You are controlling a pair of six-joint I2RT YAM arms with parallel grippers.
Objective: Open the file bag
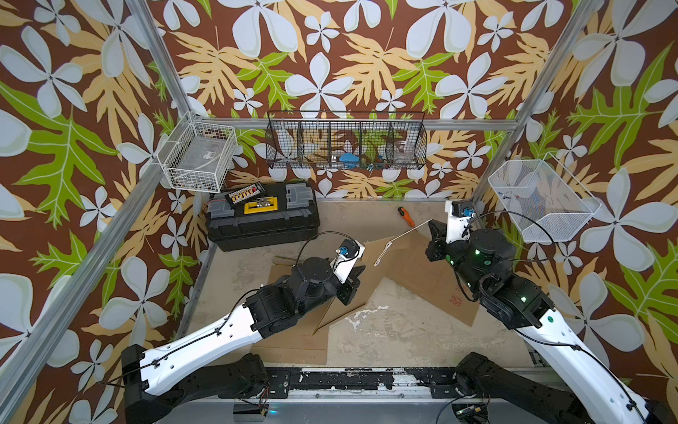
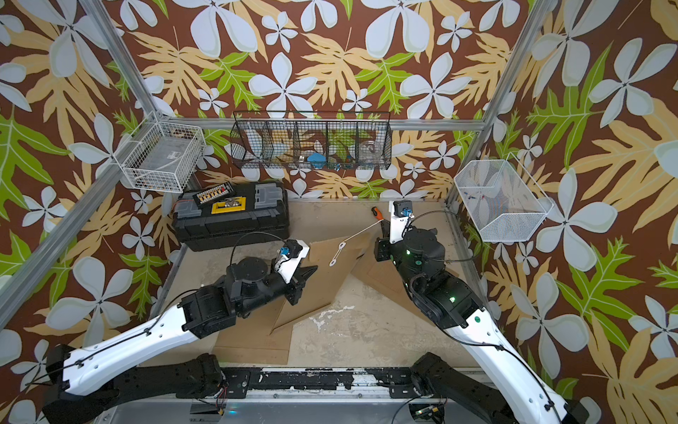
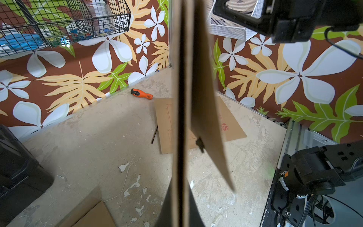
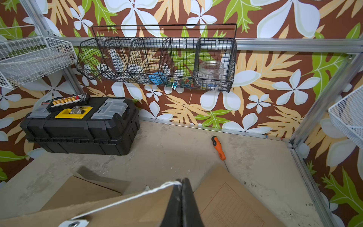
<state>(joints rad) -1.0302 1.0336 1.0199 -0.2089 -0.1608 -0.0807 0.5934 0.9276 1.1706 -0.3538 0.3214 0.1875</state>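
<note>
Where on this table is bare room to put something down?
Bare tabletop lies front centre, between the flat brown paper envelopes, and at the back between the black plastic toolbox and orange-handled screwdriver. The middle is crowded: lifted brown file bag, taut white string.

Floral-papered walls point(image 1: 330, 55) (brown ground) enclose a scuffed beige floor point(image 1: 403, 330).

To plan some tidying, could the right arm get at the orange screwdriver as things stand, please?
Probably not yet: the screwdriver lies in the open close to the right gripper, but its fingers are shut on the taut string of the file bag and must release first.
</note>
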